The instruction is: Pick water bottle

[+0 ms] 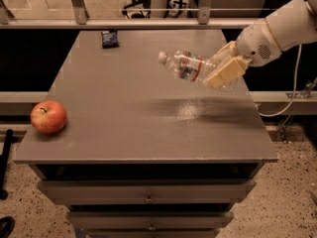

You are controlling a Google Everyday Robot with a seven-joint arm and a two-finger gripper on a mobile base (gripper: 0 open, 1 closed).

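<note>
Apple [48, 116] front-left on table [124, 138]; dark packet [109, 38], maybe snack, far edge.

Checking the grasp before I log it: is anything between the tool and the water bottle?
Nothing visible. The tool is shut on the base end of the water bottle, holding it tilted above the table. The apple sits far off at the table's left edge.
</note>
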